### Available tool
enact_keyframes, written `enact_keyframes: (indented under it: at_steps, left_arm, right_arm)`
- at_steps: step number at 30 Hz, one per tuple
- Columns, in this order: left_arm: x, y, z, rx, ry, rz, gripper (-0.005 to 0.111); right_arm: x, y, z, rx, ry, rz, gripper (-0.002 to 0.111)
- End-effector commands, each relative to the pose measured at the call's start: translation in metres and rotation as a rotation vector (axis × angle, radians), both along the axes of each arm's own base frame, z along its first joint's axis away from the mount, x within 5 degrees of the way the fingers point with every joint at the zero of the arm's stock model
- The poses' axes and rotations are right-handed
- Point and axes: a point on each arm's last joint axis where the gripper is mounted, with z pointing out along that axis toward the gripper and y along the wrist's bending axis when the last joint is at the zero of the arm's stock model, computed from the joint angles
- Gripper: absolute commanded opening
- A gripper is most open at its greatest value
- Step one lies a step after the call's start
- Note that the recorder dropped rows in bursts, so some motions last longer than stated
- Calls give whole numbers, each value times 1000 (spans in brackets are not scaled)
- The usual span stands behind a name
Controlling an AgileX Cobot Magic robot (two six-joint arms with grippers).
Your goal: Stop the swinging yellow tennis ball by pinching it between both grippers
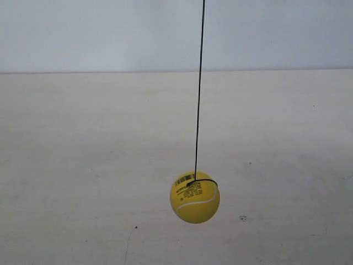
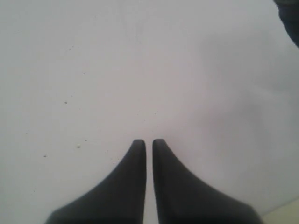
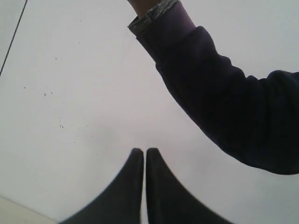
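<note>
Our left fingers (image 2: 138, 158) and right fingers (image 3: 134, 168) sat almost closed, holding nothing. The yellow tennis ball (image 1: 194, 197) hung on its string (image 1: 199, 83), not ahead of either pair. A mistimed squeeze could've batted it away or clipped the sleeved arm (image 3: 224, 102) ahead of the right pair.

The exterior camera looks down across the bench (image 1: 66, 165) to the far wall (image 1: 83, 33). The wrist cameras look closely past the left end effector (image 2: 148, 142) and the right end effector (image 3: 145, 151) at a pale surface. The exterior and right wrist cameras share the string (image 1: 198, 83).

Pale beige speckled surface (image 1: 66, 165), plain white wall (image 1: 83, 33) behind, soft light
</note>
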Motion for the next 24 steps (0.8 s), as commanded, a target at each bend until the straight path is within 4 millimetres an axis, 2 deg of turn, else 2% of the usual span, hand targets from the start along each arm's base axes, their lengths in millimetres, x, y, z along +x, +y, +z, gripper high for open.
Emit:
enact_keyframes:
  at_steps: [1,16,20,22,24]
  left_arm:
    - [2,2,-4,-24,13,14,5]
    - [2,2,-4,-24,13,14,5]
    - [2,2,-4,-24,13,14,5]
    - [2,2,-4,-24,13,14,5]
    - [2,2,-4,-24,13,14,5]
  right_arm:
    - [-2,6,-3,19,31,85,0]
    - [-2,6,-3,23,32,87,0]
    - [1,1,-5,104,57,68,0]
    - [3,-3,-1,248,49,86,0]
    - [7,-8,1,314,26,64,0]
